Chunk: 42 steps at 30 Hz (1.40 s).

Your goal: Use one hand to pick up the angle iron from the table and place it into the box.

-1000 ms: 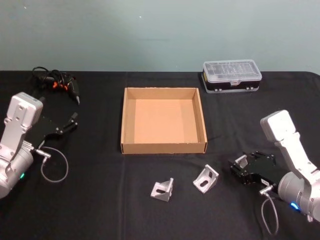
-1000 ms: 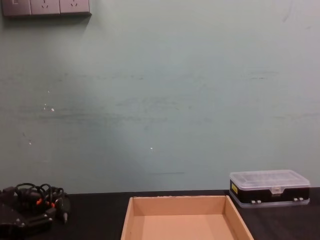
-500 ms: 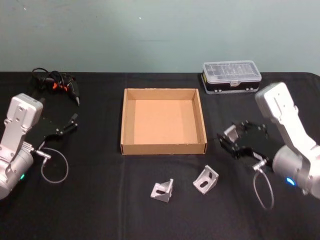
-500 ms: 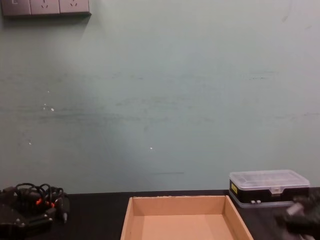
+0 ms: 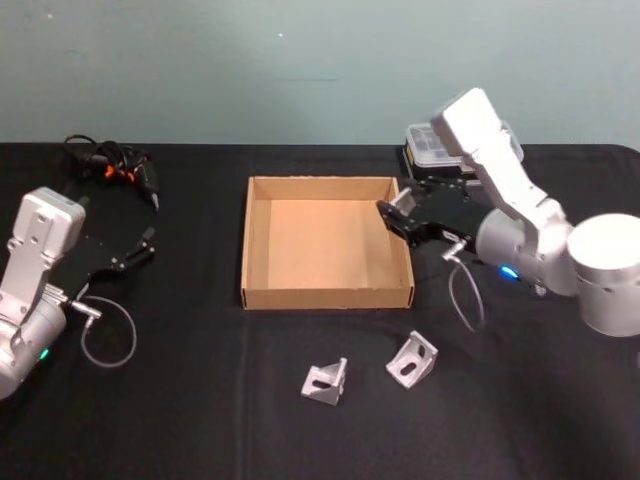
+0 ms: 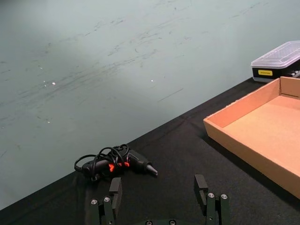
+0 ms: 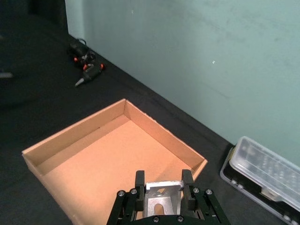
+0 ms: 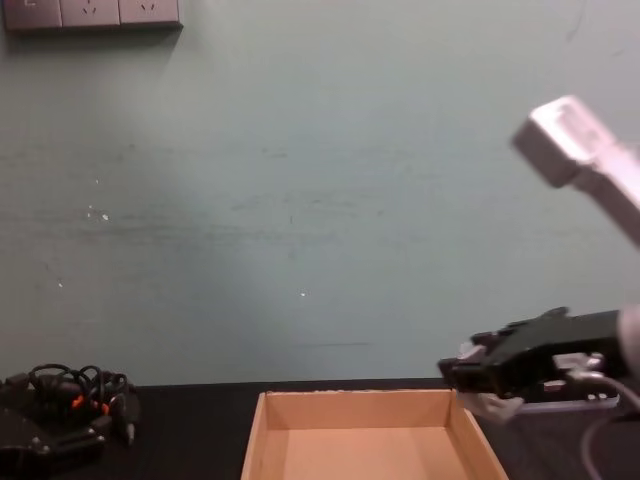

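A small black hot glue gun with orange marks (image 5: 120, 172) lies far back on the left, its cable bunched behind it. A clear-lidded, black-based plastic organiser case (image 7: 267, 171) sits far back on the right. Grey wall sockets (image 8: 90, 14) are set high in the pale green wall (image 5: 250, 70).

The yellow label (image 6: 265, 72) on the plastic case (image 6: 279, 56) cannot be read.

Head cam: high, angled down on bench (image 5: 200, 420). Chest cam: low, level, facing wall (image 8: 300, 200). Wrist cams: close, oblique, toward wall. All four share the box (image 5: 327, 295).
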Tool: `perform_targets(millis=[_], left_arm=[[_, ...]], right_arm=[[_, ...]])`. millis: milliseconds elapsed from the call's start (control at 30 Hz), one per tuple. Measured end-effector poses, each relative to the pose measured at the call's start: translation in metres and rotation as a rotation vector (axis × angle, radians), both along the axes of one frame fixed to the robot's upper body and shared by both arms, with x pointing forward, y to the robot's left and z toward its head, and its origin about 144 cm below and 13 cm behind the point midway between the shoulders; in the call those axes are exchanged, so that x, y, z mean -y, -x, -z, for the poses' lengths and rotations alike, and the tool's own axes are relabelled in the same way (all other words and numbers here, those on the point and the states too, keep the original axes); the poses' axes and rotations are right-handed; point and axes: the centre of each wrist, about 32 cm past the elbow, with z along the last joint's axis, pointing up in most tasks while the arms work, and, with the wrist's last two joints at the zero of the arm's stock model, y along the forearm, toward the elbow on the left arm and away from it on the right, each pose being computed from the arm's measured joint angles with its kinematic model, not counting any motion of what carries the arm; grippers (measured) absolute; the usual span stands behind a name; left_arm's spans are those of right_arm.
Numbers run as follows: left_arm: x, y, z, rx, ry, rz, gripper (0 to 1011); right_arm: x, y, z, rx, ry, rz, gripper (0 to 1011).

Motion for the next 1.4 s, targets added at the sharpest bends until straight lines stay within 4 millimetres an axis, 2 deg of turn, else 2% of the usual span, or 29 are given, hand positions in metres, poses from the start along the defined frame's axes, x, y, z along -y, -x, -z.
perform_targets(millis=[200,533,900,1400], left_arm=[[0.0,0.0,0.0,0.0,0.0,0.0,1011],[0.0,0.0,0.0,0.0,0.0,0.0,1011],[0.0,0.0,0.0,0.0,0.0,0.0,1011],[0.0,0.0,0.0,0.0,0.0,0.0,1011]], right_arm=[[-0.019,-0.036,0.009,-0.04,-0.001,-0.017,478],[-0.045,-0.068,0.024,-0.048,-0.031,-0.066,478],[-0.063,-0.085,0.033,-0.081,-0.02,-0.046,478],[-0.063,-0.089,0.037,-0.109,-0.018,-0.023,478]])
